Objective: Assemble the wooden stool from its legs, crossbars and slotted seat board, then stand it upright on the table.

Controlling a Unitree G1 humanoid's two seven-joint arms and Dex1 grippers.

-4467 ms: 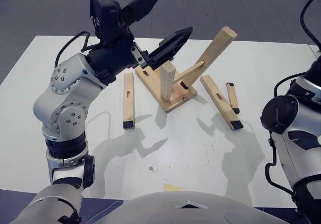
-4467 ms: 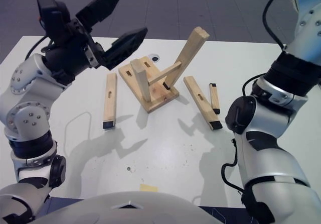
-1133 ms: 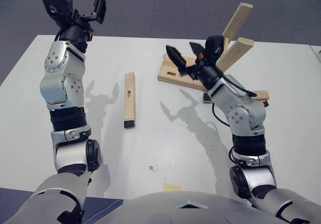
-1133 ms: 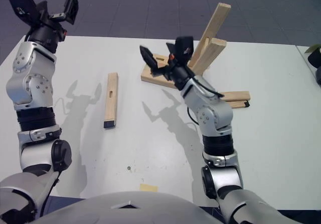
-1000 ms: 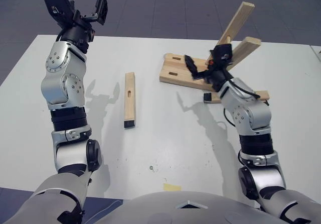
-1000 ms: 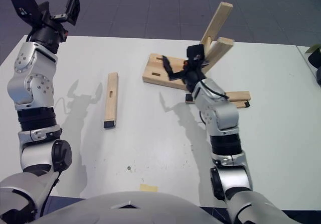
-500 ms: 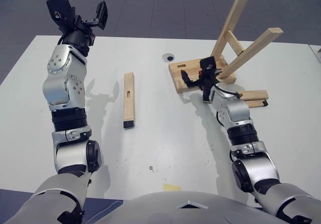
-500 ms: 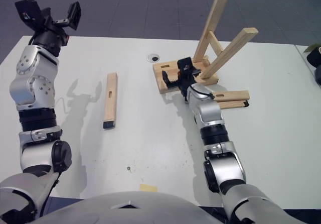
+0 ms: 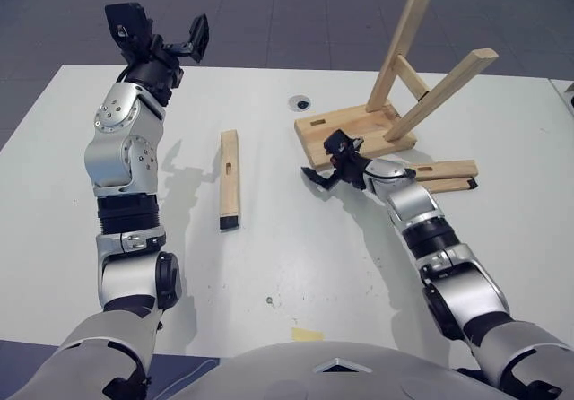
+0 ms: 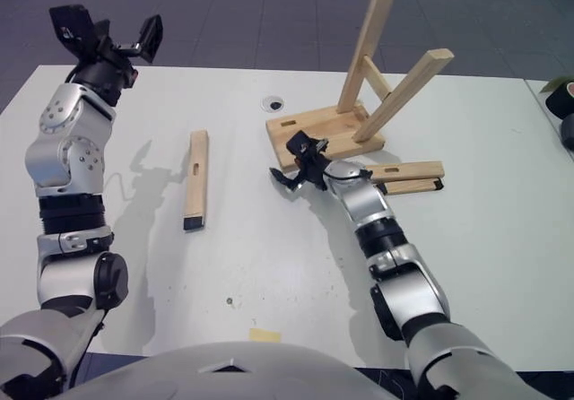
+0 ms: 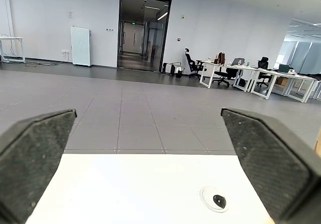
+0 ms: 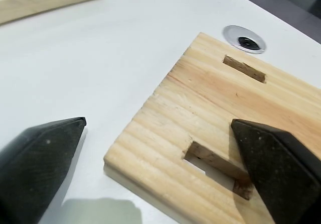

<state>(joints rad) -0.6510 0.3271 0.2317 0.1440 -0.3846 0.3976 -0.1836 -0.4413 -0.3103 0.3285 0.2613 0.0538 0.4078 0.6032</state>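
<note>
Overhead, head cam: seat board (image 9: 354, 135) is lying flat on the desk (image 9: 314, 265), centre-right, w/ two legs (image 9: 399, 50) slanting up from it and a crossbar (image 9: 411, 70) joining them. A loose leg (image 9: 230, 178) is lying well apart, centre-left. Left fingers (image 9: 196, 39) are hanging spread wide above the far-left edge.

L wrist cam: open fingers are framing the desk's far edge.

R wrist cam: right fingers (image 12: 271, 166), apart, are straddling the board's slotted near corner, gripping nothing.
</note>
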